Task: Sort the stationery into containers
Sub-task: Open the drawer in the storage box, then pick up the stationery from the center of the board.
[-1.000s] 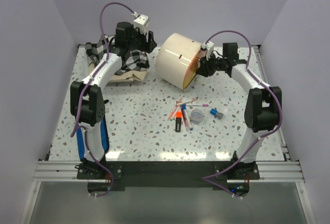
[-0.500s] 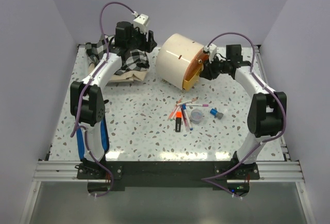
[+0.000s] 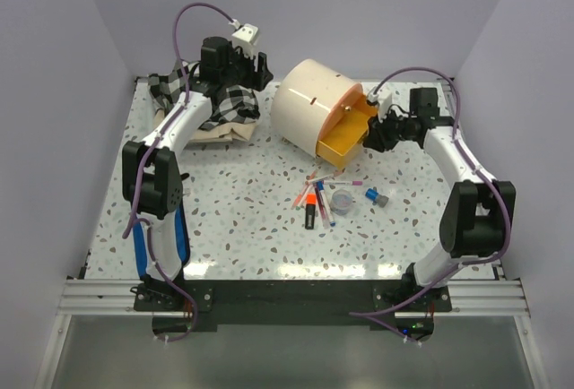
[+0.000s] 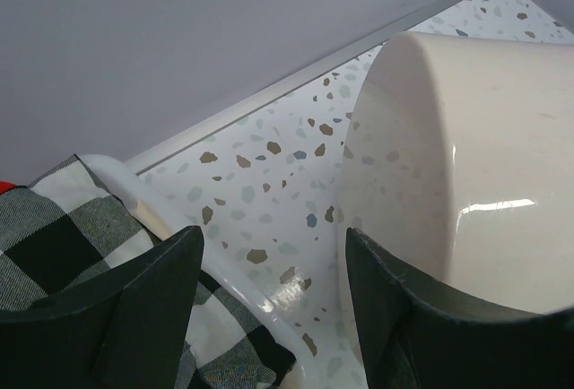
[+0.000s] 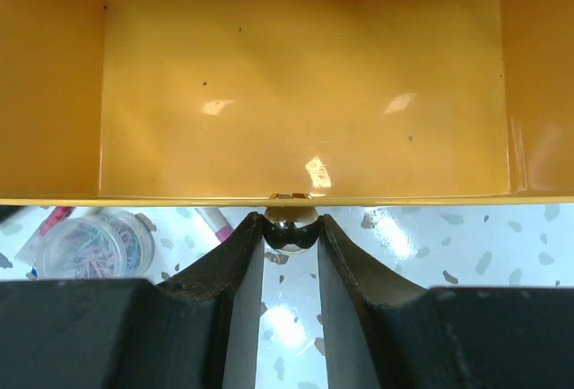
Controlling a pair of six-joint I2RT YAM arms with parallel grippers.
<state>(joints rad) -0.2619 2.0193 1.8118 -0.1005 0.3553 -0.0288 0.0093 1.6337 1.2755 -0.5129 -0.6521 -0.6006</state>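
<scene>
A: Where's the stationery [image 3: 325,194]?

B: Heaped on the speckled table [image 3: 242,219], in front of the cream drum cabinet [image 3: 305,102]: thin pens [image 3: 324,207], an orange highlighter [image 3: 309,198], a clear pot [image 3: 343,200]. None is in a container yet.

A: And the orange drawer [image 5: 296,75]?

B: It stands out of the cabinet, empty, mouth up, probably to take the items. The right gripper [image 5: 290,238] pinches its small gold knob [image 5: 290,226] between both fingers; that's the handle for drawing it.

A: The left gripper [image 4: 273,268]?

B: Spread, holding nothing. It hangs by the cabinet's back, beside the checked cloth [image 4: 54,255], well apart from the work.
</scene>
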